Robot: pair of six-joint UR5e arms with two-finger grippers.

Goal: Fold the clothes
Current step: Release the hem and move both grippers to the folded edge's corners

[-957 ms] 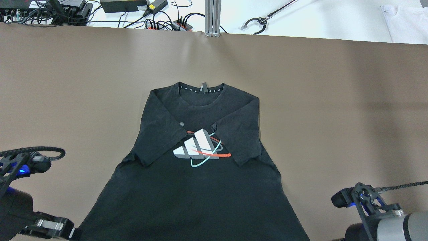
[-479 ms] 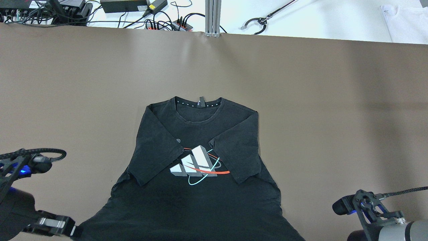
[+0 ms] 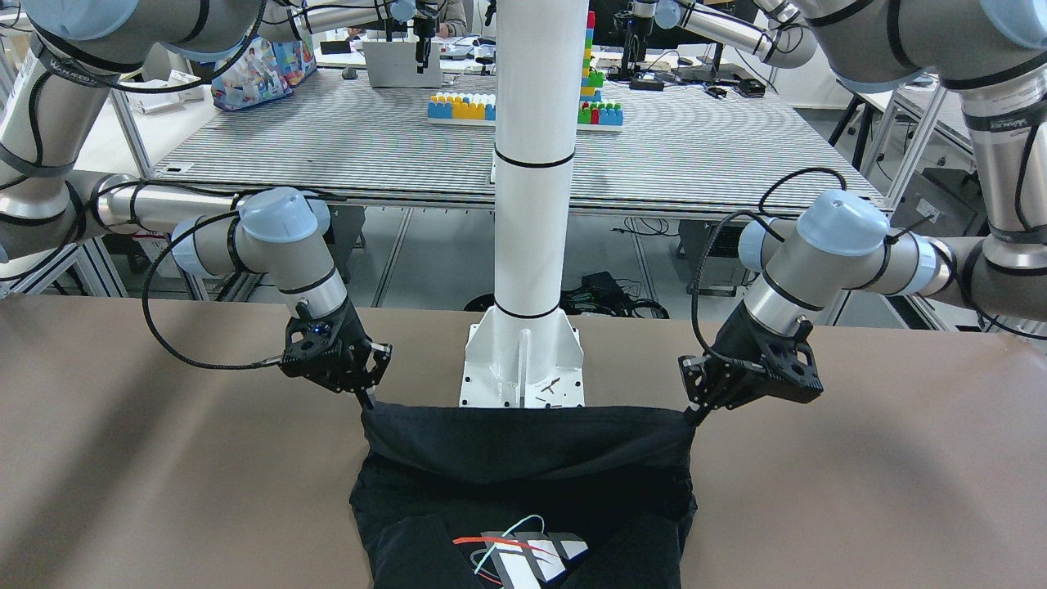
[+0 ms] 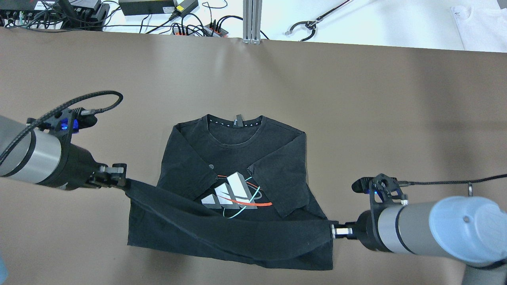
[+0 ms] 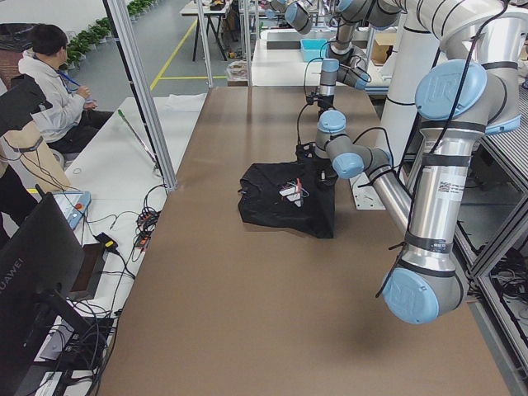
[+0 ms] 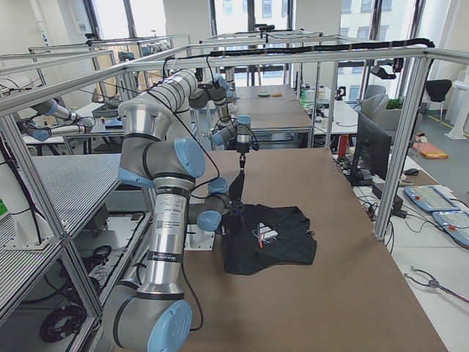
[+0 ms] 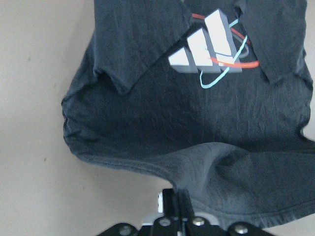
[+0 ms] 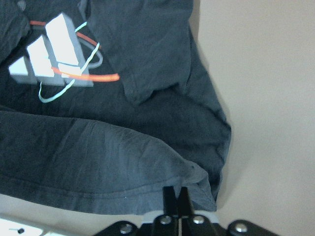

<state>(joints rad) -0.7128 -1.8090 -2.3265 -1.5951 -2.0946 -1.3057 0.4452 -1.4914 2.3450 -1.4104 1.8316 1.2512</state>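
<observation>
The black shirt (image 4: 237,158) lies face up in the middle of the worktop (image 4: 356,99), the collar (image 4: 237,145) away from the robot. Both sleeves (image 4: 186,158) are already folded in over the chest. The left claw (image 4: 123,183) and the right claw (image 4: 334,231) are each closed tight on one corner of the hem (image 4: 237,237), which hangs stretched between them, above the worktop and over the lower body. I judge the bottom-to-collar fold is about half done. Left to do: lay the hem near the collar, let go, perhaps fold once more.

The logo (image 4: 233,194) shows three slanted white-grey bars with a red and a teal curve, no letters. The neck tag (image 4: 239,120) is too small to read. A monitor (image 5: 33,280) beside the worktop reads "HUAWEI".
</observation>
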